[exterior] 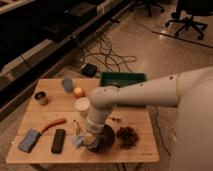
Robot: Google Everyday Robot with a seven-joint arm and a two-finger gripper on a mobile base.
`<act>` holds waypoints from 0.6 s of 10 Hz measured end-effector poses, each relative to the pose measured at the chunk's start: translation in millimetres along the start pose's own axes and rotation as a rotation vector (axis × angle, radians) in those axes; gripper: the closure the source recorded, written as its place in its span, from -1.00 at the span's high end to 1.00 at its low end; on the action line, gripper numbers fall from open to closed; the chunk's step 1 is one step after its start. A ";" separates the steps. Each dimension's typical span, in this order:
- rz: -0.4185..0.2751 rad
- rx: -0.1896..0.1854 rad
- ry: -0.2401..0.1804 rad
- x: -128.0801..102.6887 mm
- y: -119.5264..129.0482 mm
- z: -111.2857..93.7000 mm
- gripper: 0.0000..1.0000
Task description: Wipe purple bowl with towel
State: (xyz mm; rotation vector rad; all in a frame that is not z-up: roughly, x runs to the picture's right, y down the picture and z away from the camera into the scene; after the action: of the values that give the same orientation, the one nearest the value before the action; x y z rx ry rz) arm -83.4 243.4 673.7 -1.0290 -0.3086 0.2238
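Observation:
The purple bowl (106, 140) sits on the wooden table (50, 112) near its front edge, right of the middle. My gripper (88, 137) reaches down from the white arm (135, 95) to the bowl's left rim. It is shut on a pale crumpled towel (80, 142), which bunches against the rim and hangs just left of the bowl. The arm hides the bowl's back part.
A brown clump (127, 136) lies right of the bowl. On the table are a white cup (82, 106), an orange fruit (78, 92), a grey-blue cup (67, 84), a can (40, 97), an orange stick (53, 124), a black remote (58, 140) and a blue pad (29, 140). A green tray (122, 79) and cables lie behind.

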 end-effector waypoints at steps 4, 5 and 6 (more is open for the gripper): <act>0.068 -0.004 -0.017 40.5 19.9 7.8 -1.00; 0.085 0.005 -0.033 49.9 22.2 5.9 -1.00; 0.100 0.015 -0.048 57.5 23.5 3.7 -1.00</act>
State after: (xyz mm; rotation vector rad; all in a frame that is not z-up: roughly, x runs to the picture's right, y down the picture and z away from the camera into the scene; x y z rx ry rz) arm -31.8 276.7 663.6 -1.0261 -0.2991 0.3408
